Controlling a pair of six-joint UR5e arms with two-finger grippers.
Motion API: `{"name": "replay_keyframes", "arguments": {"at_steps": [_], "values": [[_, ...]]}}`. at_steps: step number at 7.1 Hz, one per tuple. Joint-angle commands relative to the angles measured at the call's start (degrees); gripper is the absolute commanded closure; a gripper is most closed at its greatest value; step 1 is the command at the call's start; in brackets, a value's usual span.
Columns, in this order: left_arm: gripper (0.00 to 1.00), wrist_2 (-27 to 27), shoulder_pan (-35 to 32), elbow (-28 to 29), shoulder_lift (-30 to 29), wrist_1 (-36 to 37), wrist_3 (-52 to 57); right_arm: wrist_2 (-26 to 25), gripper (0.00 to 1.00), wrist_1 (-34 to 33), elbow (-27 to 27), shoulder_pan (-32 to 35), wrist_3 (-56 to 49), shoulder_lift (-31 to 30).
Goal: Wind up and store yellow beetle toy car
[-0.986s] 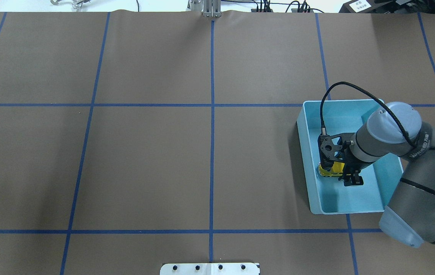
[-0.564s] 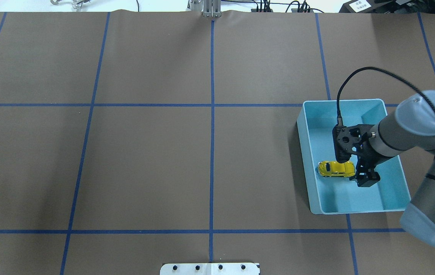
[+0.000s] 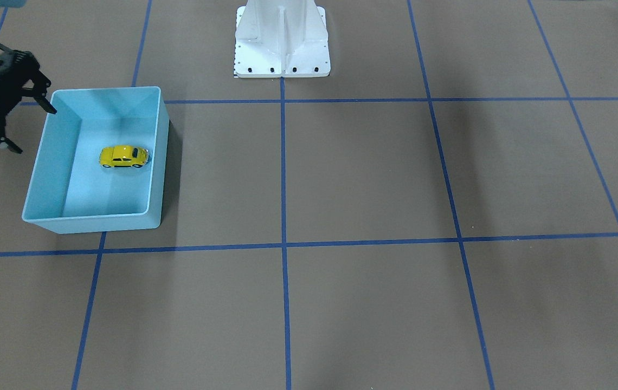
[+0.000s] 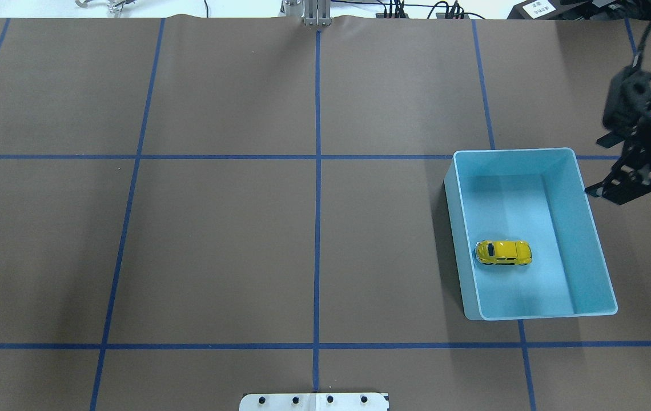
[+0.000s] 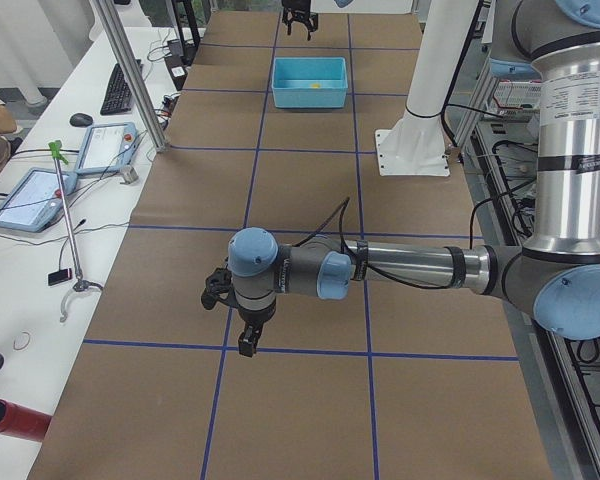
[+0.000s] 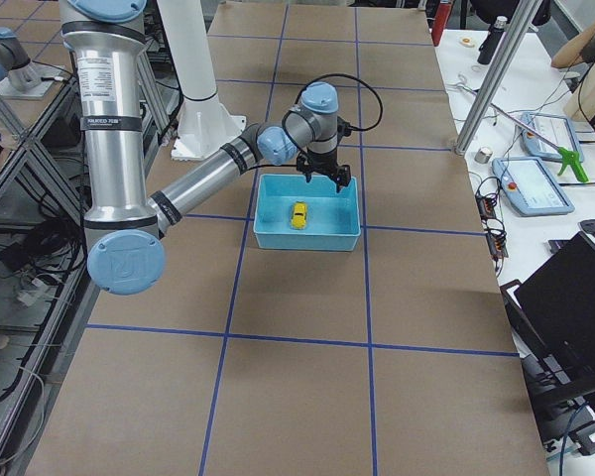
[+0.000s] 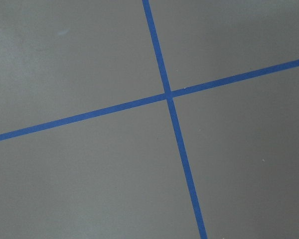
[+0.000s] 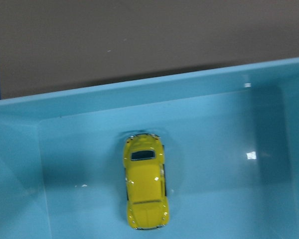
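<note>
Sitting on its wheels, the yellow beetle toy car (image 4: 503,252) is down on the floor of the light blue bin (image 4: 579,228), in the half nearer the robot. It is close to the bin wall that faces the middle of the counter (image 4: 217,245). The car's long way runs side to side, across the short way of the bin. Farther out, the right pincer (image 4: 611,191) hangs in the air near the bin's outer side. Its two fingers (image 4: 627,190) are spread wide and hold nothing. From that pincer the car is back toward the robot, in toward the middle of the counter, and lower down. Much farther off, at the other end of the counter, is the left pincer (image 5: 246,340); I cannot tell if it is wide or narrow. The right arm is by far the nearer one. I think the car is put away, so the job looks almost done.
</note>
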Motion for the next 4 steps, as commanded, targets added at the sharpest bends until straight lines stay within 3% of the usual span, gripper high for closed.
{"name": "replay_keyframes", "arguments": {"at_steps": [1, 2, 3, 4], "values": [[0.0, -0.1, 0.0, 0.0, -0.1, 0.0, 0.1, 3.0, 0.0, -9.4, -1.3, 15.5, 7.0, -0.1], [0.0, -0.1, 0.0, 0.0, 0.0, 0.0, 0.0, 4.3, 0.0, -13.4, -4.6, 20.5, 10.5, -0.2], [0.0, -0.1, 0.0, 0.0, -0.1, 0.0, 0.0, 9.8, 0.0, -14.0, -10.6, 24.0, 14.5, -0.4], [0.0, -0.1, 0.0, 0.0, 0.0, 0.0, 0.0, 9.8, 0.0, -13.5, -16.7, 26.5, 16.2, -1.0]]}}
